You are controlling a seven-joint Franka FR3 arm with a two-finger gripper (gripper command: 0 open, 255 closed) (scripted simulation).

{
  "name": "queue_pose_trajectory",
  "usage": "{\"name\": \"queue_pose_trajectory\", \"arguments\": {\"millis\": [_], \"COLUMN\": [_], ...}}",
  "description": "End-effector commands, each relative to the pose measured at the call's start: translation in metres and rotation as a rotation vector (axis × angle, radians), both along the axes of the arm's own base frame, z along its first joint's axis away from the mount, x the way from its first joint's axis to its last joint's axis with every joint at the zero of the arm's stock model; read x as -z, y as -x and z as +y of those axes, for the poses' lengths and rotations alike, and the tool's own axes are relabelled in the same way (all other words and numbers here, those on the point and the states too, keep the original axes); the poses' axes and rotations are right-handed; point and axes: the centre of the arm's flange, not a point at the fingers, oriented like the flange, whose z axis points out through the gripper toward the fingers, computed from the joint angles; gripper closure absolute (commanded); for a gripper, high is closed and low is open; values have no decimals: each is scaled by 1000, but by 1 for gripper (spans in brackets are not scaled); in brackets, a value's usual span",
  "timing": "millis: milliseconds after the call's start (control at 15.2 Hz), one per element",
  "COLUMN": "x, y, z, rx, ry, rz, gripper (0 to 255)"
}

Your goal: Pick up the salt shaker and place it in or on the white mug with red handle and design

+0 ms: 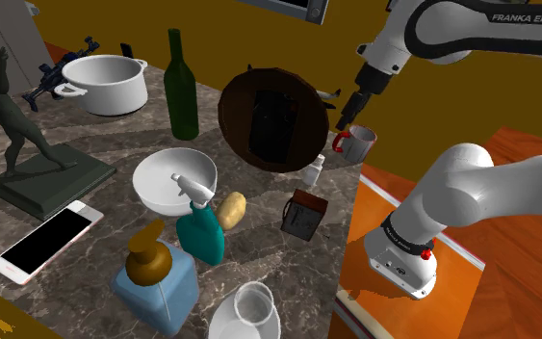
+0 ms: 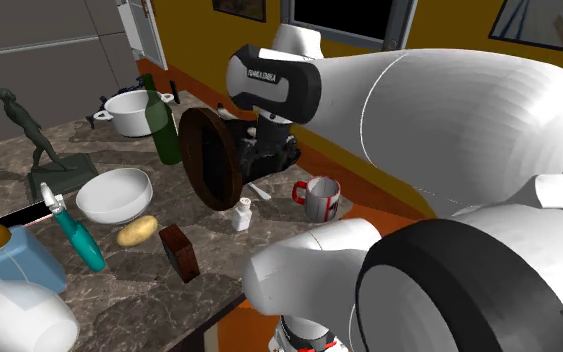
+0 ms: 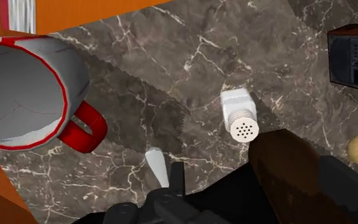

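Salt shaker [image 1: 314, 173], white and upright with its perforated cap on top, stands on the dark veined counter [image 1: 259, 252] close to the edge. It is between the round dark wooden board [image 1: 269, 120], which stands on its rim, and the white mug [image 1: 357, 144], near both and touching neither. The mug, red at the rim and handle, sits open-mouthed just past the shaker toward the shoulder view's right. In the wrist view its handle points toward the shaker across a strip of bare stone. My gripper [image 1: 347, 116] hangs above the counter just beside the mug, on the side nearest the board and apart from the shaker. Whether it is spread or pressed together I cannot tell, since the board's edge and my own black hand crowd the wrist view's foreground. A dark brown box [image 1: 305, 214] sits near the shaker on the side away from the mug, with a potato [image 1: 231, 209] beside a teal spray bottle [image 1: 201, 229] and a white bowl [image 1: 172, 180] further toward the shoulder view's left. Behind them stand a green bottle [image 1: 180, 87] and a white pot [image 1: 110, 84]. A dark figurine [image 1: 13, 125], a phone [image 1: 47, 241] and a blue soap dispenser [image 1: 158, 279] occupy the counter's far left.
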Motion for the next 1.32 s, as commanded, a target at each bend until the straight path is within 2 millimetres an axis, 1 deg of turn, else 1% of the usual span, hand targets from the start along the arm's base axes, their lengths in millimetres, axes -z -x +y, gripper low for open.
{"name": "queue_pose_trajectory", "arguments": {"millis": [0, 264, 330, 726, 792, 1254], "x": [28, 84, 84, 112, 120, 120], "y": [2, 3, 3, 2, 2, 2], "z": [0, 2, 2, 16, 19, 19], "rx": [-60, -175, -175, -175, -175, -175], "ry": [-63, -186, -186, -186, -186, -186], "rz": [-20, -53, -53, -53, -53, -53], "gripper": [0, 0, 0, 0, 0, 0]}}
